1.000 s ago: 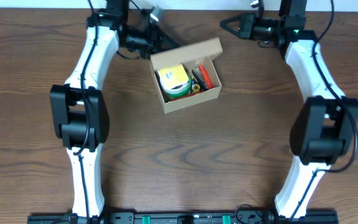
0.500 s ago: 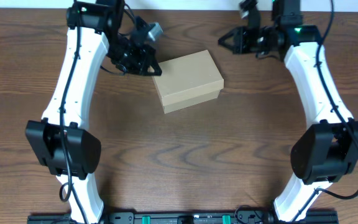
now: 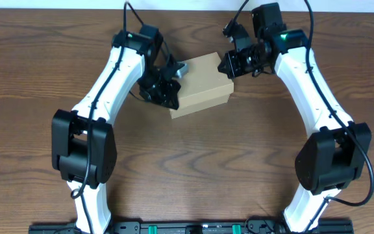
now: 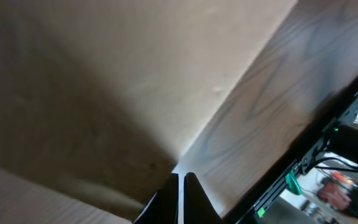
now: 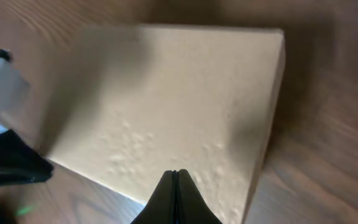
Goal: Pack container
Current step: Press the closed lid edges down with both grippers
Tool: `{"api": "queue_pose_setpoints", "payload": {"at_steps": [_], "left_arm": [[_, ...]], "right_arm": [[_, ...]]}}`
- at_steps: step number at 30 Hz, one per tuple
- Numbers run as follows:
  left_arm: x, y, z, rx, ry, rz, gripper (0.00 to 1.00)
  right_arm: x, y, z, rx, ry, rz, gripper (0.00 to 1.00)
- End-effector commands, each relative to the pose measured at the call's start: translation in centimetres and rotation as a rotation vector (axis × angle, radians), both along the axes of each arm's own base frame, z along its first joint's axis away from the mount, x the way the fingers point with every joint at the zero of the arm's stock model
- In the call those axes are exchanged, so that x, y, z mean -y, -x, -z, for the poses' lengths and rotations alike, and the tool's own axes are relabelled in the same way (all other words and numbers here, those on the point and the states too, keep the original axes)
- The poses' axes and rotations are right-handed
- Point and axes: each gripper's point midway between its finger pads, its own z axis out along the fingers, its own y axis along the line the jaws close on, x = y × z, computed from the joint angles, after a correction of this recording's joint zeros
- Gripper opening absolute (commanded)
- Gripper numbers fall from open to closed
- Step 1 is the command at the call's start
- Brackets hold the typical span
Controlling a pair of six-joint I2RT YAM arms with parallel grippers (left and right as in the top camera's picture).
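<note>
The wooden surface (image 3: 193, 162) runs off the left and right of the overhead view, so I see only part of it. My two white arms bend inward over its far half, and the container (image 3: 206, 81) lies between them. Its lid is down, which hides anything inside. From above, my left wrist covers the container's left end and my right wrist crowds its far right corner, both dark tangles where the tips are hard to pick out.

In the left wrist view my left fingers (image 4: 171, 190) are pressed together with nothing between them. They sit low by the cardboard wall, which is a blurred mass cut off by the frame. I cannot tell whether they touch it. My right fingers (image 5: 169, 186) are also together, holding nothing, and point across the lid from its near edge
</note>
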Motion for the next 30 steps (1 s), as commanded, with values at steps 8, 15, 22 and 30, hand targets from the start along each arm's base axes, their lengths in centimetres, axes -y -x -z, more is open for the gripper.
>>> {"api": "queue_pose_setpoints", "payload": {"at_steps": [8, 15, 22, 30], "left_arm": [[-0.5, 0.2, 2.6, -0.031, -0.031, -0.045, 0.06], [0.2, 1.2, 0.7, -0.066, 0.027, -0.048, 0.06], [-0.3, 0.0, -4.4, 0.155, 0.044, -0.037, 0.06], [-1.6, -2.0, -1.9, 0.212, -0.068, -0.076, 0.06]], "right_arm": [[0.8, 2.1, 6.4, -0.115, 0.066, -0.012, 0.01], [0.9, 2.1, 6.5, -0.114, 0.069, -0.01, 0.01], [0.8, 2.1, 6.5, -0.115, 0.069, -0.011, 0.01], [0.8, 2.1, 6.5, -0.119, 0.063, -0.001, 0.01]]}}
